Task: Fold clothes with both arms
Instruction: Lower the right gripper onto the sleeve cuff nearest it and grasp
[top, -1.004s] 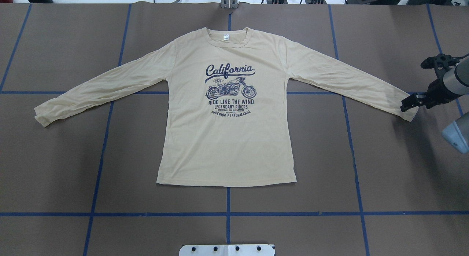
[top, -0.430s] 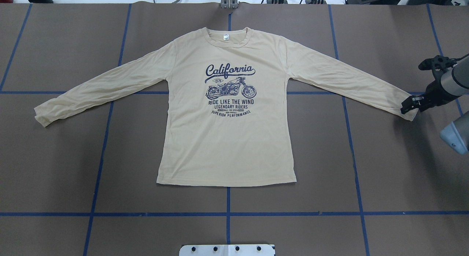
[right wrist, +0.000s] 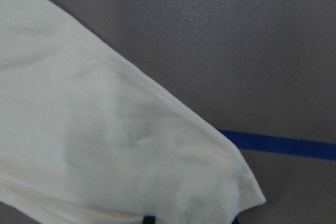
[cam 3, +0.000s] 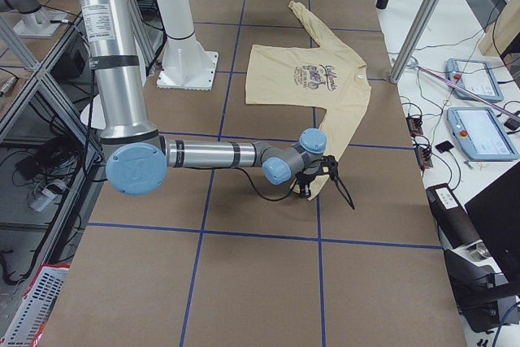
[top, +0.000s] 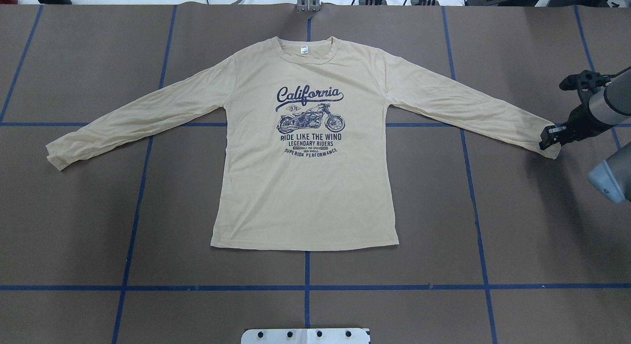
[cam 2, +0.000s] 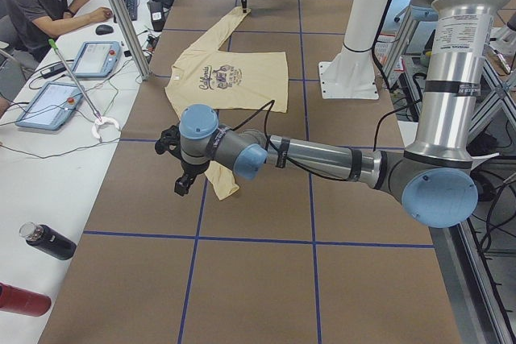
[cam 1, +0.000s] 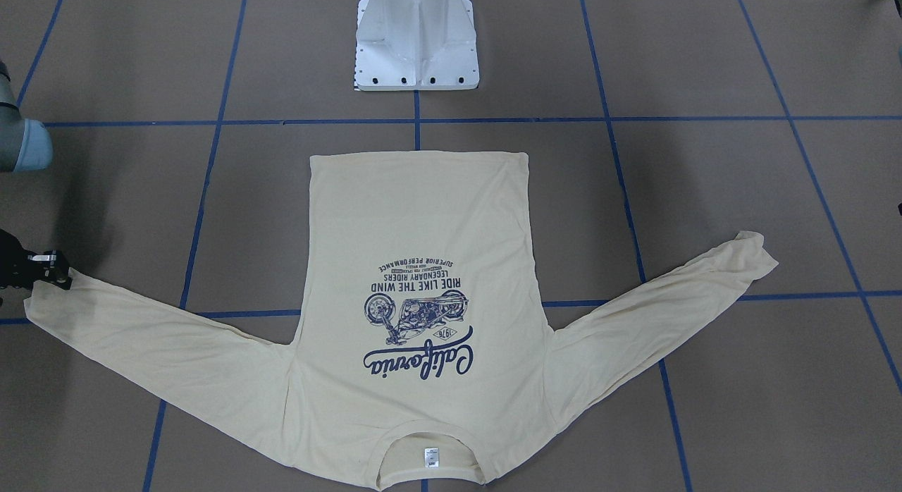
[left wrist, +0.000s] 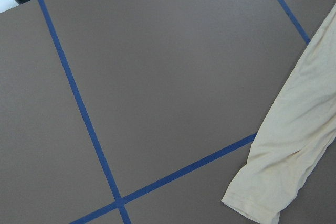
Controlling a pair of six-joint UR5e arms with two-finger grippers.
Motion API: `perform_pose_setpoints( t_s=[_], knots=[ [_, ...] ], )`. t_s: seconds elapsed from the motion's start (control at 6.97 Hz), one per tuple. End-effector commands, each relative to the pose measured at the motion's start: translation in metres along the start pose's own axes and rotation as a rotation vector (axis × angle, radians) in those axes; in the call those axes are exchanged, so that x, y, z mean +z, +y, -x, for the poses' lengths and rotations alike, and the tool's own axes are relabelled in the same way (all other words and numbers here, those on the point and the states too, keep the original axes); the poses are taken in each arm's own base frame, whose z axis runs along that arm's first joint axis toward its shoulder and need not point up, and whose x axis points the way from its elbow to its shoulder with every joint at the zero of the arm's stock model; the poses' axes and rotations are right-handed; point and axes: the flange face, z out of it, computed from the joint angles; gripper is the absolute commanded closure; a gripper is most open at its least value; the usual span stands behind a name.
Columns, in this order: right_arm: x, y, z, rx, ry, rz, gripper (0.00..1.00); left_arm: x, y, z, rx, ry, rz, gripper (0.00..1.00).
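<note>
— How is the right gripper [top: 546, 138] found?

— It is set low at the outer end of the right sleeve cuff [right wrist: 231, 192], with its black tips laid over the cuff's edge. They are half parted on the cloth; whether they are being closed cannot be told.

— What is met going outward from it?

— The sleeve is run from that gripper inward to the body of the T-shirt [top: 305, 186]. The shirt is spread flat and print-up on the table [top: 517, 225], which is crossed by blue tape lines [top: 305, 287]. The collar is placed farther from the robot than the gripper, and the hem nearer.

— And the left gripper [cam 2: 183, 187]?

— It is held over bare table just beside the left sleeve cuff [left wrist: 257, 203], apart from it. The whole shirt is spread between it and the right gripper. Its jaws are shown only from the side, so their state cannot be told.

— Anything beyond?

— A white pedestal base [cam 1: 417, 41] is stood on the robot's side of the hem.
</note>
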Motion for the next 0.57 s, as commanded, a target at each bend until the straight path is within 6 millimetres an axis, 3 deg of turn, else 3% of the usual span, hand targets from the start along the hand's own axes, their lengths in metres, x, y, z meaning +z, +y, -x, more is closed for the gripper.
perform_pose_setpoints(
  t_s=[0.0, 0.14, 0.43],
  knots=[
    [-0.021, -0.019, 0.009, -0.001, -0.039, -0.027, 1.00, 0.002, 0.001, 0.002, -0.003, 0.000, 0.004, 0.00],
    [-0.037, -0.027, 0.008, 0.006, -0.089, -0.031, 1.00, 0.002, 0.001, 0.002, -0.004, 0.000, 0.005, 0.00],
    [-0.090, -0.075, 0.067, -0.011, -0.238, -0.059, 1.00, 0.003, 0.003, 0.004, -0.009, 0.000, 0.008, 0.00]
  ],
)
